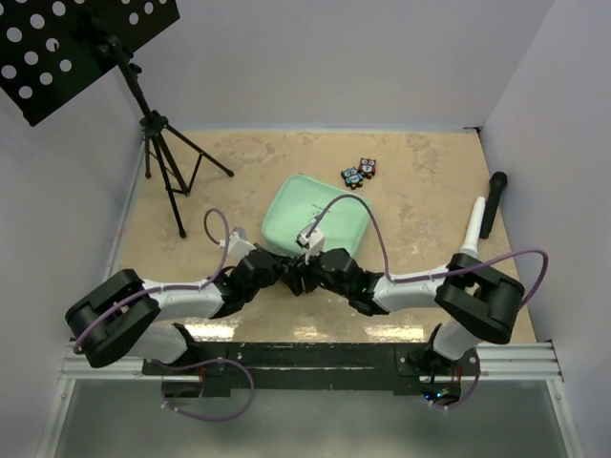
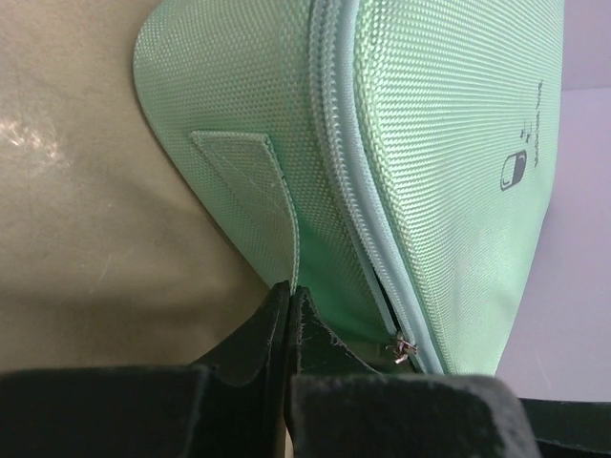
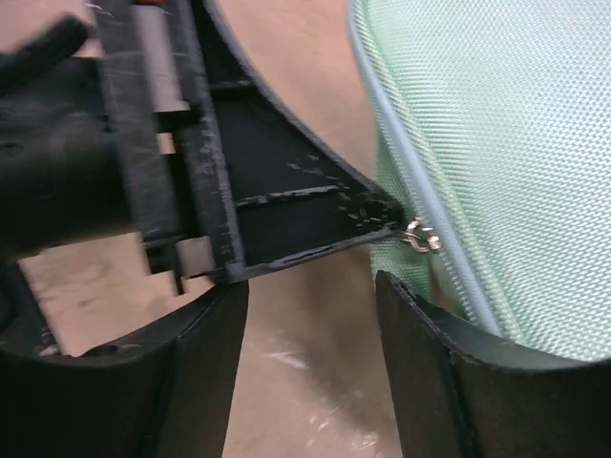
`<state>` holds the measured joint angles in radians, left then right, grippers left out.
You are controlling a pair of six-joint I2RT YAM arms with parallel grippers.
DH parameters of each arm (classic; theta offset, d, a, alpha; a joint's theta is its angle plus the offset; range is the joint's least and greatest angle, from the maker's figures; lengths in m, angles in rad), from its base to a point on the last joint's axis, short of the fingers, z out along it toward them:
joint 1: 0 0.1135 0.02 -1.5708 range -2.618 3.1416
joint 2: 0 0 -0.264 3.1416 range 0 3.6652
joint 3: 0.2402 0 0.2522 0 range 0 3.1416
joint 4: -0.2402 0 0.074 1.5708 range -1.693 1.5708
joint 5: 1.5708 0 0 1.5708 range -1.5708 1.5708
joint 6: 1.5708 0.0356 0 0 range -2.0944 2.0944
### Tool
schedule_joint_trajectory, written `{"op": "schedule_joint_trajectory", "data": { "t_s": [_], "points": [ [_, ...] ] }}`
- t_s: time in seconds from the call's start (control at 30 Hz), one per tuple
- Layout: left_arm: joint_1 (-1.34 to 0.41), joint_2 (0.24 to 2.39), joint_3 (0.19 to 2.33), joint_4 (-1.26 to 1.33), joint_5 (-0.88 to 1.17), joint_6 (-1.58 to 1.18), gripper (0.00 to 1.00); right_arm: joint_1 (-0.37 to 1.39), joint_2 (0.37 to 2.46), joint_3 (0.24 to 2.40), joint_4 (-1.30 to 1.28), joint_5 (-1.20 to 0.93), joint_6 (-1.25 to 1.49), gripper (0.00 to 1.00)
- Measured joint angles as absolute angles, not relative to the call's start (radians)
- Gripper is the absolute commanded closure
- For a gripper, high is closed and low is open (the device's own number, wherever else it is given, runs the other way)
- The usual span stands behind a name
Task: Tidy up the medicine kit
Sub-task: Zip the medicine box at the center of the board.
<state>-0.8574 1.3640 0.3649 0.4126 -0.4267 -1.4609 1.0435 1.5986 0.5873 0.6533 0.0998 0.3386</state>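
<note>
Left gripper (image 2: 289,294): closed, its two black fingers pinched on the lower end of the mint-green fabric tab (image 2: 250,181) sewn to the kit's side wall.
Right gripper (image 3: 307,284): open, with its jaws standing apart and bare surface showing between them. It holds nothing.
Medicine kit (image 1: 313,212): a mint-green woven zip case with rounded corners, lying lid up on the surface straight ahead of both grippers. Its near edge is at the left gripper's fingertips.
Zip pull (image 3: 421,235): a small silver metal pull on the case's seam, just beyond the tip of the right gripper's right-hand finger and outside the gap between the jaws. It sits just to the right of the left gripper's closed tips.
Lid mark (image 2: 513,170): a small dark pill-shaped print on the lid, ahead and to the right of the left gripper.
Surface (image 1: 420,191): beige and mottled, carrying the kit and the loose items.
Small packets (image 1: 361,172): a cluster of dark packets with orange and blue marks, beyond the kit's far right corner and well apart from both grippers.
Black stick (image 1: 495,202): a slim black cylinder, far out to the right of the right gripper near the wall.
Tripod (image 1: 167,162): a black stand with a perforated black panel (image 1: 67,48), far to the left and ahead of the left gripper.
</note>
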Motion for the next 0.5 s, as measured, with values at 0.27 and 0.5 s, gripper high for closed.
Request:
{"op": "schedule_joint_trajectory", "data": {
  "t_s": [0.27, 0.5],
  "points": [
    [-0.864, 1.292, 0.389, 0.249, -0.397, -1.459, 0.44, 1.066, 1.336, 0.538, 0.583, 0.027, 0.374, 0.02],
    [-0.841, 1.085, 0.387, 0.044, -0.402, -1.434, 0.21, 1.067, 1.092, 0.537, 0.486, 0.089, 0.403, 0.02]
  ]
}}
